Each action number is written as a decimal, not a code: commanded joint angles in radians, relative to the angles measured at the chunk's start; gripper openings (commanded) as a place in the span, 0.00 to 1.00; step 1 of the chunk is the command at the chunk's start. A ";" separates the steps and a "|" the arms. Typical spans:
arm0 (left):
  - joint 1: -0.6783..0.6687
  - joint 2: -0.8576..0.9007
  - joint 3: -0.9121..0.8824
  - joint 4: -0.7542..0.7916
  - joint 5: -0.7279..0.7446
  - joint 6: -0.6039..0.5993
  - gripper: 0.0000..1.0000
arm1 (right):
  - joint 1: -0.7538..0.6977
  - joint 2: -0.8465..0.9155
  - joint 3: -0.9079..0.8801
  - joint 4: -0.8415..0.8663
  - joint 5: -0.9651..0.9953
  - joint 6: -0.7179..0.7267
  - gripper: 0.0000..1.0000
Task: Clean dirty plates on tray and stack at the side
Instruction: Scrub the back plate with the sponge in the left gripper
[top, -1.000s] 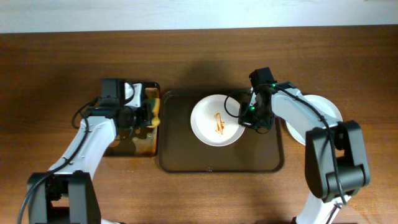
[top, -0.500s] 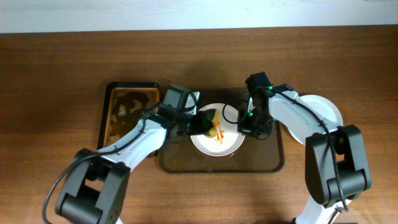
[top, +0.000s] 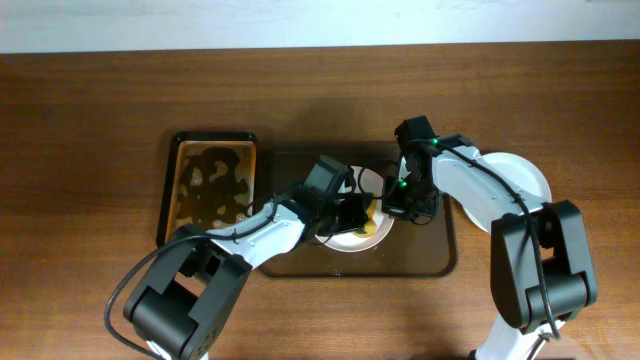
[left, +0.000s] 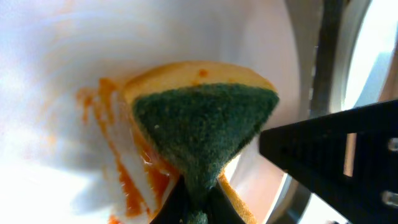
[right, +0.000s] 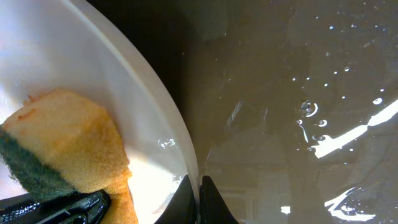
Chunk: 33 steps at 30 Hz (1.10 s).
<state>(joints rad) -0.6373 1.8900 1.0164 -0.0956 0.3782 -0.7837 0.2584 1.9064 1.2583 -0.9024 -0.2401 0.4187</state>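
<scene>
A white plate (top: 345, 238) lies on the large dark brown tray (top: 430, 262). My left gripper (top: 362, 213) is shut on a green-yellow sponge (left: 205, 121) and presses it onto the plate (left: 56, 93), where orange sauce (left: 134, 168) is smeared. My right gripper (top: 398, 205) is shut on the plate's right rim (right: 161, 106); the sponge also shows in the right wrist view (right: 68, 143). More white plates (top: 520, 175) sit on the tabletop right of the tray, partly hidden by my right arm.
A narrow black-rimmed tray (top: 208, 190) with brown wet stains stands left of the big tray. The big tray's floor (right: 298, 93) is wet with droplets. Bare wood tabletop (top: 90, 130) surrounds both trays.
My left arm carried the sponge from the small tray rightward onto the plate and across to its right half. The right gripper stayed on the plate's rim.
</scene>
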 joint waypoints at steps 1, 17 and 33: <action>0.009 0.014 0.002 -0.065 -0.163 -0.016 0.00 | 0.010 -0.015 -0.005 -0.011 0.016 0.002 0.04; 0.176 -0.337 0.002 -0.387 -0.350 0.325 0.00 | 0.010 -0.015 -0.005 -0.008 0.037 0.002 0.25; 0.629 -0.235 -0.002 -0.454 -0.345 0.678 0.00 | 0.010 0.037 -0.005 0.069 0.069 0.002 0.09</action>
<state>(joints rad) -0.0654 1.5703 1.0172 -0.5655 0.0097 -0.2092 0.2630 1.9347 1.2583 -0.8310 -0.1917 0.4179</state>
